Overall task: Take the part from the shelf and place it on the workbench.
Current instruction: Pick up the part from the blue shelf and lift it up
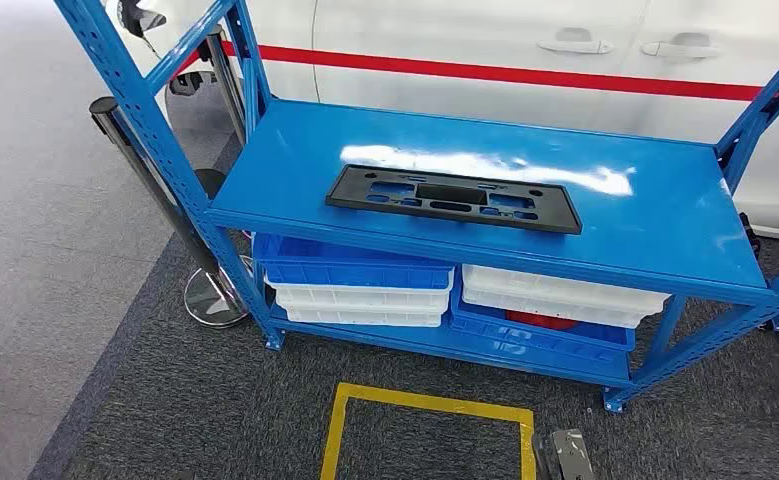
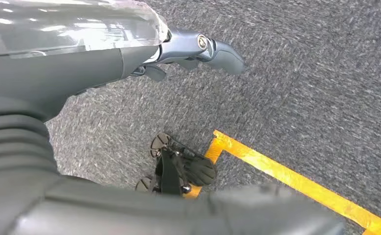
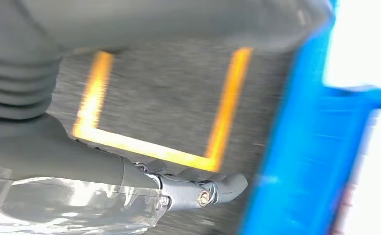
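Black plastic, long and flat with cut-outs, the part (image 1: 453, 198) lies flat on the top board of the blue shelf (image 1: 655, 215), near the front edge and untouched. No worktop is to be seen. The part looks thin and wide, so a one-sided grip could let it tip or slide off the glossy board, and the shelf's uprights could catch an arm reaching in. The left hand (image 2: 193, 51) hangs over the grey carpet beside the yellow floor tape (image 2: 296, 181), fingers loosely extended, holding nothing. The right hand (image 3: 203, 188) likewise hangs over the taped square near the shelf's foot, fingers apart, empty and touching nothing.
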Motion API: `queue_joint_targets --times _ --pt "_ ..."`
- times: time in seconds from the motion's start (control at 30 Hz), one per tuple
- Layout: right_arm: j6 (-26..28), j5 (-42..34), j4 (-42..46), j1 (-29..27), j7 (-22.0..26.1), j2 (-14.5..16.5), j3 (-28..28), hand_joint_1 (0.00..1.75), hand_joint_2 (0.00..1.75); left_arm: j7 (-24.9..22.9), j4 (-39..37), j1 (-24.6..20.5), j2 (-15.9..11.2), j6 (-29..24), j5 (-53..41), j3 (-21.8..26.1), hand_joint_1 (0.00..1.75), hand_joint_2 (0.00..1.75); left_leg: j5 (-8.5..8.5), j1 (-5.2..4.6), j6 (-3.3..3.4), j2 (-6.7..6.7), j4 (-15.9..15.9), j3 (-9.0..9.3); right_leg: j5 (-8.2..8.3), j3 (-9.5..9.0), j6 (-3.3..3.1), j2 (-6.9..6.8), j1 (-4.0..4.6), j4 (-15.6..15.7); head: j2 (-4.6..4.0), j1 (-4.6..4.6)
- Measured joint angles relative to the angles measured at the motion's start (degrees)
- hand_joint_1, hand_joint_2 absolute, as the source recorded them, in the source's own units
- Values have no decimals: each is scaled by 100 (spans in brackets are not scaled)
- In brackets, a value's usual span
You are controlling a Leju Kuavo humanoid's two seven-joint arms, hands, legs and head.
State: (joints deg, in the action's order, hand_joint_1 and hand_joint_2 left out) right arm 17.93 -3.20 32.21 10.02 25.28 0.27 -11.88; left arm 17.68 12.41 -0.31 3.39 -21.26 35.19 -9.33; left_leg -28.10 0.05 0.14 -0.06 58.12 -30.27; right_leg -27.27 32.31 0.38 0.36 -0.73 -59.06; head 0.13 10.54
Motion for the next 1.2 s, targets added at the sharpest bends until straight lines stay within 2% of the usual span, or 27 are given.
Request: queue_joint_targets --times 0.03,0.07,0.13,0.4,0.8,1.2 --pt "-13 11 106 -2 26 -11 18 0 58 11 -6 -3 0 2 0 -11 0 0 0 0 0 0 0 0 0 0 0 0 0 0 0 0" --pt "-24 23 204 -4 49 -20 37 0 87 20 -10 -6 -1 3 0 -23 0 0 0 0 0 0 0 0 0 0 0 0 0 0 0 0" --pt "-75 70 615 -13 145 -62 109 0 175 55 -27 -16 -7 10 0 -76 0 0 0 0 0 0 0 0 0 1 0 1 0 0 0 0" --pt "-201 205 2250 -200 503 -219 289 0 175 196 -75 -43 -69 69 -4 -207 0 0 0 0 0 0 1 1 0 1 0 0 -1 0 0 0" --pt "-38 427 4818 -819 837 -506 432 0 175 305 -117 -84 -129 186 -20 -398 0 0 -1 0 0 0 1 0 0 3 0 0 -1 0 0 0" --pt "828 1887 6627 -1589 1092 -822 43 0 175 322 -134 -115 -140 217 -26 -568 0 0 -4 -2 1 -1 3 -5 0 3 1 0 -3 3 0 0"
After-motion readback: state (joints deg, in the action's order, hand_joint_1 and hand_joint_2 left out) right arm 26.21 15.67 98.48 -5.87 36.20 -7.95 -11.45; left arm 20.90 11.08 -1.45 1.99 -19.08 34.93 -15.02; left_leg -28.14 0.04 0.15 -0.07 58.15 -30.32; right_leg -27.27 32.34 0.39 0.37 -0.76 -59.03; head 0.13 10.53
